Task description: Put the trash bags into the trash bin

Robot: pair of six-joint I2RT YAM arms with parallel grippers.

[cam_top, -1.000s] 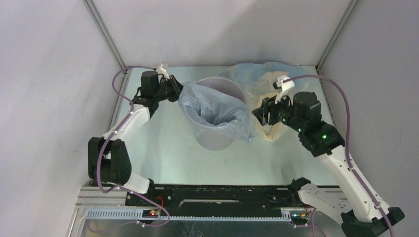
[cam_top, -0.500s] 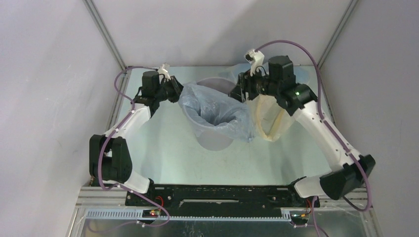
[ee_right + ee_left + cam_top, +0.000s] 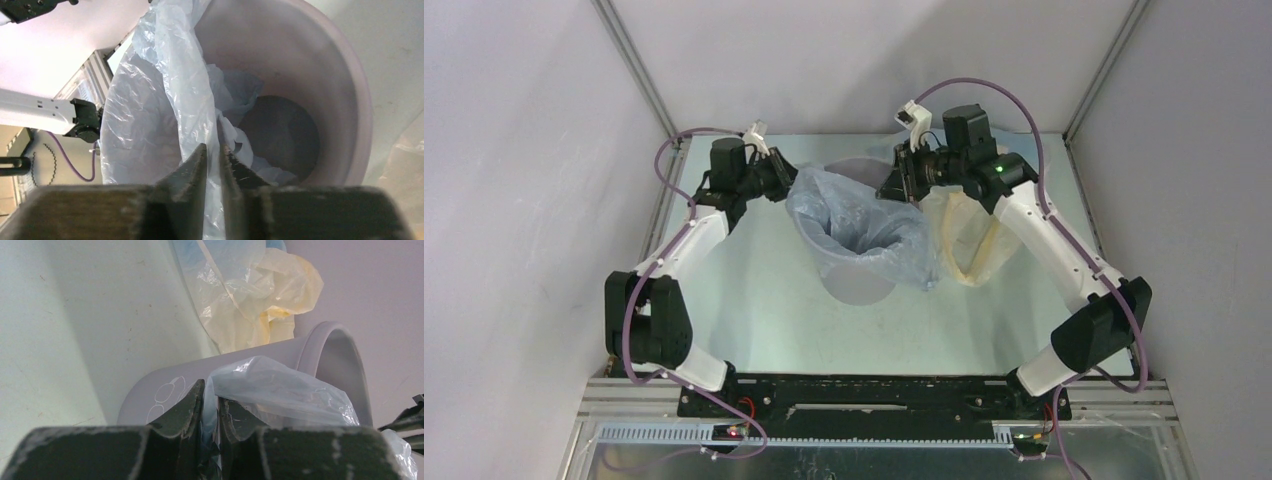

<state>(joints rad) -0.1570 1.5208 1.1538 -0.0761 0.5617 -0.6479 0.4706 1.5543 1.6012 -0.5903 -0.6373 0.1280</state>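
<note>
1. The blue-grey trash bag (image 3: 829, 210) is seen as thin, crinkled, translucent film draped over the mouth of the trash bin (image 3: 856, 288), at the centre of the top view. Its mouth is spread open into the bin, and a flap of film hangs down the outer wall at the lower right.
2. The trash bin is light grey, round and lidless, and is stood upright on the table (image 3: 754, 290). In the right wrist view its dark bottom is seen, with film bunched along the left side of the inside (the right side of the inner wall is bare).
3. The left gripper (image 3: 782, 184) is clamped on the bag's edge at the bin's left rim. In the left wrist view the film is pinched between two nearly meeting fingers.
4. The right gripper (image 3: 896, 186) is clenched on a fold of the same bag at the bin's upper right rim, and film is seen running between its fingers.
5. A cream-yellow bag (image 3: 972, 240) is crumpled just right of the bin, under the right arm (image 3: 1064, 250). A pale blue bag (image 3: 225, 252) is seen next to it at the top of the left wrist view.
6. In the top view the pale blue bag is partly covered by the right arm. Whether the cream-yellow bag touches the bin cannot be told.
</note>
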